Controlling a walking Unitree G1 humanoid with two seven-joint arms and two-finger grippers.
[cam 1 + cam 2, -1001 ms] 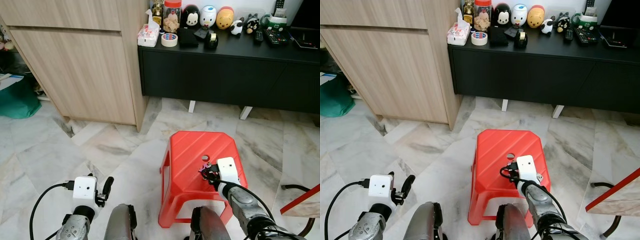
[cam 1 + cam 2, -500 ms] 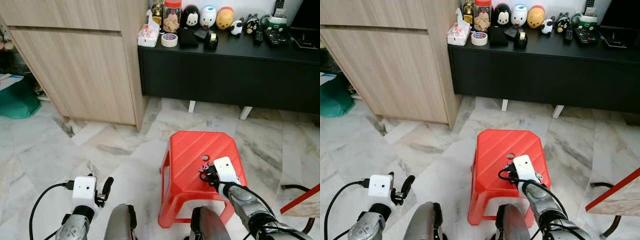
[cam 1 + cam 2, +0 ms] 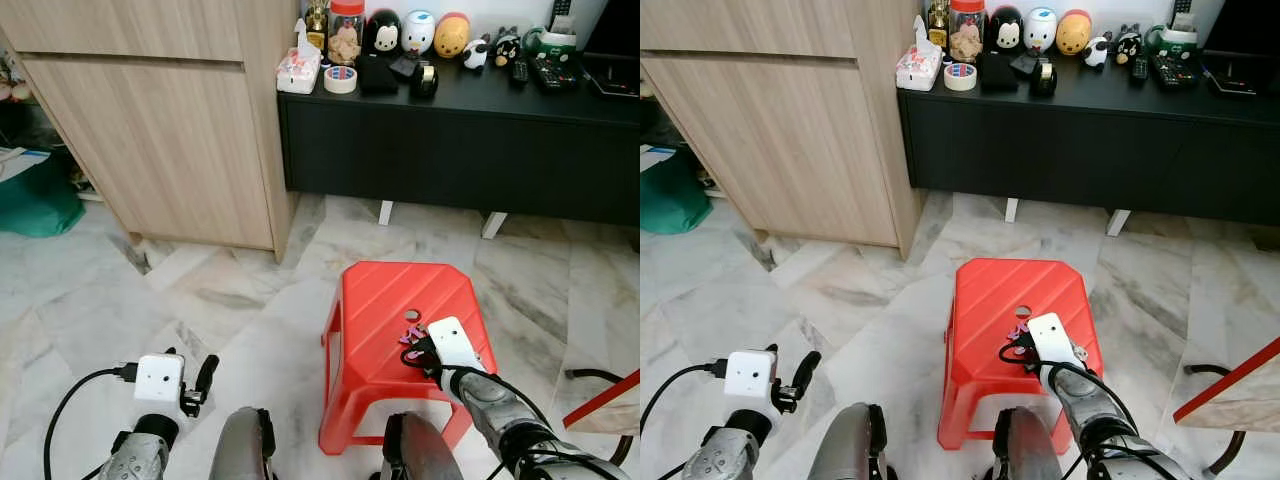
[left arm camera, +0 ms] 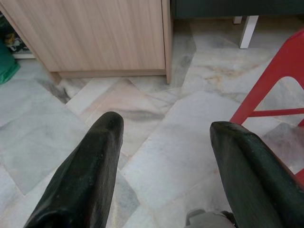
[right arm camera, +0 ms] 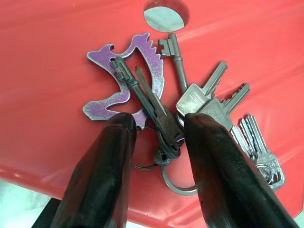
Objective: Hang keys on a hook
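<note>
Grab step: my right gripper (image 5: 156,142) sits over the keys (image 5: 190,107) on the red stool (image 3: 385,300), fingers straddling the ring, looks like not pinching yet. Left gripper (image 4: 164,156) idles, spread wide. Next: close, lift, find a hook.

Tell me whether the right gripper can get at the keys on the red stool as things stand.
Probably yes. The right gripper is already down over the keys on the red stool, its jaws astride the key ring with nothing between. They have not closed on it yet.
</note>
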